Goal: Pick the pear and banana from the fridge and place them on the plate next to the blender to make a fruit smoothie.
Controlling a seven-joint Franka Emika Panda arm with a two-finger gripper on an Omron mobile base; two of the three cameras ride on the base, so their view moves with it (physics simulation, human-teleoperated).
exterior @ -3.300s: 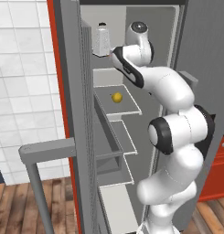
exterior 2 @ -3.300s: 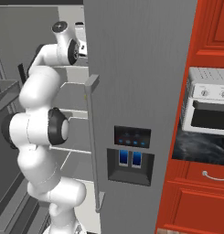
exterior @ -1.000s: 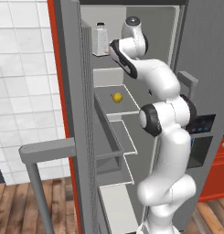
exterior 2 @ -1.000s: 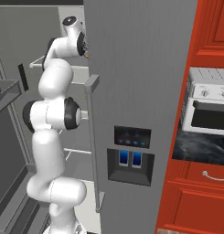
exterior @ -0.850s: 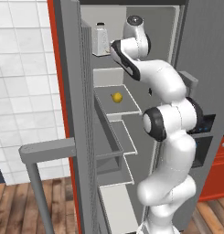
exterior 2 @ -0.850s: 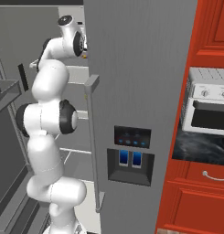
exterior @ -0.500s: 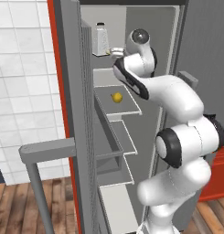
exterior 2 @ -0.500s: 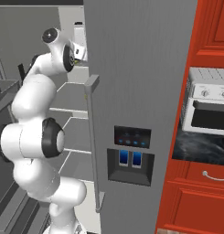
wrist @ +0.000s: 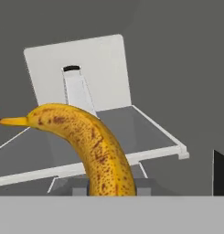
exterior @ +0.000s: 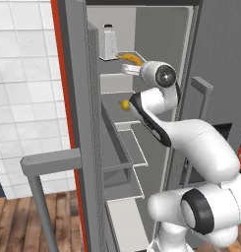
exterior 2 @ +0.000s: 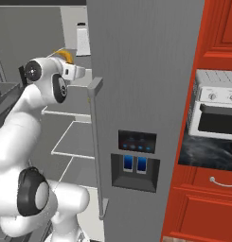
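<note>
Banana [wrist: 93, 151] fills the hand view, clamped in the closed pincer [exterior: 128, 67], lifted above the top fridge [exterior 2: 146, 71] shelf by the box grater [exterior: 109, 44]. Left base view adds the pear [exterior: 124, 104] on the shelf below; right base view adds the closed door's dispenser panel [exterior 2: 136, 158].

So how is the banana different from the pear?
The banana is long, curved and brown-speckled; the pear is small and round. The banana is up at the top shelf in the claw, while the pear sits alone one shelf lower. Both are yellow and inside the fridge.
</note>
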